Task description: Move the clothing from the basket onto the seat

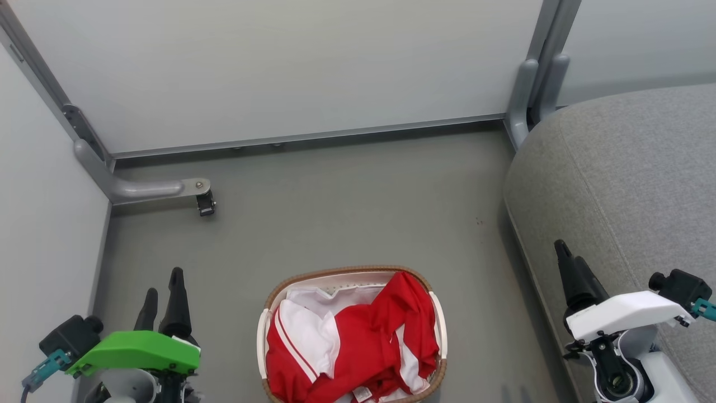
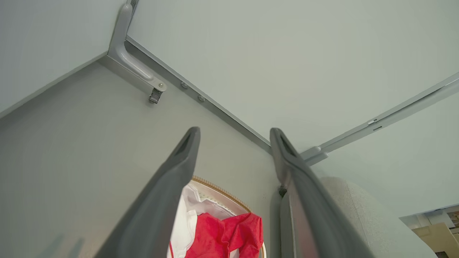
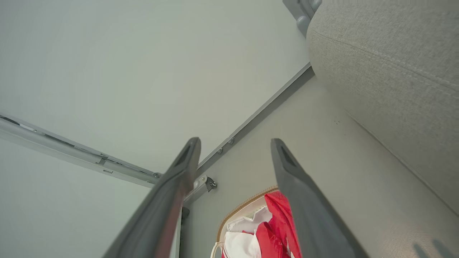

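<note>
Open floor (image 1: 335, 212) around the basket (image 1: 347, 270), seat (image 1: 626, 184) to its right, partition walls (image 1: 279, 67) behind and left.

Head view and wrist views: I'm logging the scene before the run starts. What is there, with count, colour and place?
clothing: one heap, red with white panels, in the basket
basket: one, white with brown woven rim, on the floor, centre front
seat: one, grey fabric, right of the basket, apart from it
floor: one, grey, under everything
partition panels: pale, behind and to the left
partition feet: three, grey metal, at the rear corners
left end effector: one, dark fingers, green cover, open, left of the basket
right end effector: one, dark fingers, white cover, open, over the seat's edge
</note>
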{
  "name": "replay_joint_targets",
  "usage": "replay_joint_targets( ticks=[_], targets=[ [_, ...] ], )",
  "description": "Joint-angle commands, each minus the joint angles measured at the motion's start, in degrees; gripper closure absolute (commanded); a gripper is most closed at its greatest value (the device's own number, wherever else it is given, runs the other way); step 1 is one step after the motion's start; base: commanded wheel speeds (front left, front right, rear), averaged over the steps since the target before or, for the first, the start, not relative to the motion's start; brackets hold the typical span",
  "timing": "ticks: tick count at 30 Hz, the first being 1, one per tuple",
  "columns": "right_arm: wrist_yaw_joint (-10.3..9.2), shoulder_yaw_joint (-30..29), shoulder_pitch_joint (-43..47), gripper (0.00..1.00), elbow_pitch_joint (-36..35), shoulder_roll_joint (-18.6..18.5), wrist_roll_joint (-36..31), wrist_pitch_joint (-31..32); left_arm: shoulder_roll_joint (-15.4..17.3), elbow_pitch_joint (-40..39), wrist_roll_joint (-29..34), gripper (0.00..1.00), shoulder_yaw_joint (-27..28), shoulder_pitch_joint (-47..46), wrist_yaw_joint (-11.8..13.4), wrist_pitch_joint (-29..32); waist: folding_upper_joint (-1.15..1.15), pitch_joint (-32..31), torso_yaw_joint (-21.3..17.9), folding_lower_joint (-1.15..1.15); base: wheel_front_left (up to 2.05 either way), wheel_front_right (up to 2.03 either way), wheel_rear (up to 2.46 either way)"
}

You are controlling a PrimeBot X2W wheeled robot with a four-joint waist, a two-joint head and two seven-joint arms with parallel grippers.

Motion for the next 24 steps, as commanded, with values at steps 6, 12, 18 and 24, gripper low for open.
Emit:
replay_joint_targets(
  ticks=[6,12,18,24],
  targets=[
    [0.02,0.42,-2.12,0.00,0.10,-0.91,-6.45,-1.60,1.82,-0.35,6.50,0.00,-2.10,-1.72,1.42,-1.60,0.00,0.26,0.01,0.00,0.00,0.00,0.00],
    [0.02,1.10,-2.39,0.00,1.25,-1.04,-11.17,-2.69,2.50,-0.08,10.93,0.00,-3.71,-1.70,2.61,-2.68,0.00,0.51,0.09,0.00,0.00,0.00,0.00],
    [0.02,2.02,-2.88,0.00,1.95,-1.36,-15.46,-3.68,2.94,0.53,14.94,0.00,-5.28,-1.38,3.53,-3.72,0.00,0.64,0.13,0.00,0.00,0.00,0.00],
    [0.02,2.76,-2.98,0.00,2.43,-1.46,-19.45,-4.64,3.40,0.93,18.54,0.00,-6.35,-1.25,4.13,-4.69,0.00,0.81,0.13,0.00,0.00,0.00,0.00]
  ],
)
